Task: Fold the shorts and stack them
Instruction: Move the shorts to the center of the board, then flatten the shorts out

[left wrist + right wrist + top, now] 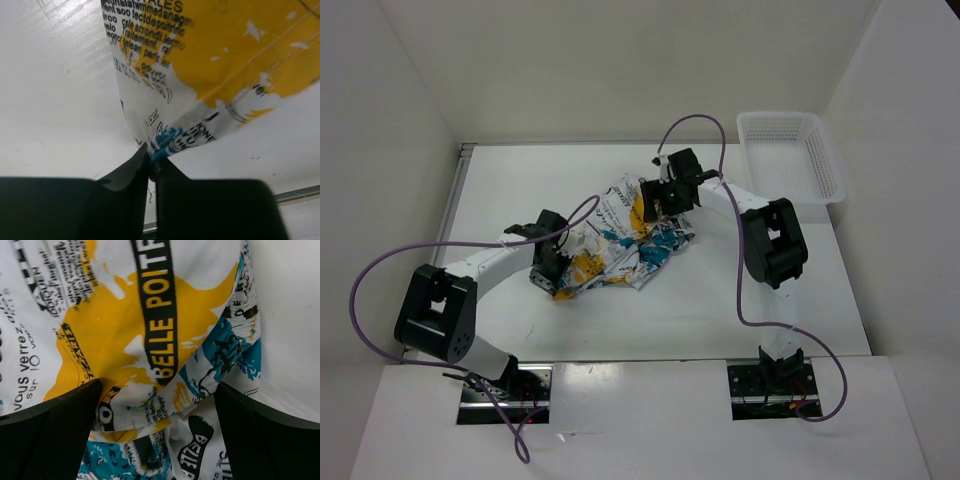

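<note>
The worktop (500,190) carries one crumpled heap, the shorts (620,245), bunched about its middle. Their long axis runs on a diagonal, from the near-left end toward the far-right end. A white mesh basket (825,150) sits in the far right corner, apart from the cloth.

Each arm stands at one end of that diagonal. The left gripper (548,265) is at the near-left end, and its wrist view shows its fingers pressed together on a printed edge of the fabric (165,137), which lifts off the table from the pinch. The right gripper (665,200) is over the far-right end. Its fingers are spread wide with printed cloth lying between them (159,385), and I cannot tell whether they touch it.

The next move likely needs the right fingers to close on that end, so the two arms can draw apart along the diagonal and spread the shorts flat. Bare worktop lies toward the left and near edges. The basket narrows the room toward the far right corner.
</note>
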{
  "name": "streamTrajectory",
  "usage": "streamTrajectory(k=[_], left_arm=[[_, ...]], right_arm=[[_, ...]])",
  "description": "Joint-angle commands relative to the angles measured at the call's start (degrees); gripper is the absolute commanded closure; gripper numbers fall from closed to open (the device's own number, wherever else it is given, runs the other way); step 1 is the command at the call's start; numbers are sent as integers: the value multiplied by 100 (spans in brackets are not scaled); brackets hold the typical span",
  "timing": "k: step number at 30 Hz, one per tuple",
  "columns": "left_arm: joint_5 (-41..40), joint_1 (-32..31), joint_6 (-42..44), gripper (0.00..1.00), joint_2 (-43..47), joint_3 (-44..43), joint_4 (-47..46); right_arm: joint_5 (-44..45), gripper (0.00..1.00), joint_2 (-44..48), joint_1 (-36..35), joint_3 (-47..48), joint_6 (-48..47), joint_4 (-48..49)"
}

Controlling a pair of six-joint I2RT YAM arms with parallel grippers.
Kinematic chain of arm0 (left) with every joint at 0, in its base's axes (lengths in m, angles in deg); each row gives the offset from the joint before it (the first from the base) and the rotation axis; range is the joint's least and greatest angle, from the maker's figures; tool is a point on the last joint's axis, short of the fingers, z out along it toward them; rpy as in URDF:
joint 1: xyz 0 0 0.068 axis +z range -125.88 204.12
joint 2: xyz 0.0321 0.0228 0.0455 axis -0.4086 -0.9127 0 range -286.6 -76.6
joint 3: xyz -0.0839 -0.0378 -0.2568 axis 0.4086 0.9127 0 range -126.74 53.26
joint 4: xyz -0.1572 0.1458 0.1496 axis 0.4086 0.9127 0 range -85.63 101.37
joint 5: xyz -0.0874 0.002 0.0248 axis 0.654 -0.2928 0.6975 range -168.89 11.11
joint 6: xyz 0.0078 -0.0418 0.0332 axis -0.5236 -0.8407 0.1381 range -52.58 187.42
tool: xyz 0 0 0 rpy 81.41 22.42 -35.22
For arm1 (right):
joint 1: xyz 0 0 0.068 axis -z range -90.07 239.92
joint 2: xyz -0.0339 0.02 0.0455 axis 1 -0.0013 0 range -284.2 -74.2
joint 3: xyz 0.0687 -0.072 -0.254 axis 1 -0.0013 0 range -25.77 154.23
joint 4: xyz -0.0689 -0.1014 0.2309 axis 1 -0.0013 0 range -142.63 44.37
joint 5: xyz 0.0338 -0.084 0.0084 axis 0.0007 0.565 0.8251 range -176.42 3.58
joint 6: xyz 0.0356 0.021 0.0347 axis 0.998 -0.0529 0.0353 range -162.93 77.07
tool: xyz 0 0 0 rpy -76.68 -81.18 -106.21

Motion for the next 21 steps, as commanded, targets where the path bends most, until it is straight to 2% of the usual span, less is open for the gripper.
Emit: streamTrajectory(k=[1, 2, 4, 7, 8, 9, 11, 12, 15, 21], left_arm=[[43, -6, 12, 92, -97, -54, -86], [43, -6, 12, 98, -97, -124, -86], [-27, -6, 12, 100, -97, -203, -86], [-212, -6, 12, 100, -97, -484, -86], [-282, -6, 12, 100, -158, -554, -86], [-343, -6, 12, 100, -159, -712, -25], [-457, -6, 12, 100, -159, -844, -25], [-571, -6, 12, 100, -159, -897, -25], [-1073, 46, 12, 100, -72, -1213, -25], [-1310, 810, 12, 100, -18, -3646, -85]], right_arm=[[224, 3, -149, 22, 370, 347, 343], [339, 3, -150, 22, 431, 400, 343], [410, 7, -150, 91, 431, 539, 404], [130, 27, -203, 145, 431, 707, 404], [-149, 35, -203, 145, 362, 777, 404], [-256, 52, -264, 145, 361, 874, 404], [-328, 68, -264, 145, 361, 989, 404], [-197, 82, -264, 145, 361, 989, 404], [409, 100, -19, 214, 694, 560, 404], [552, 100, 1007, 698, 1484, -293, 115]])
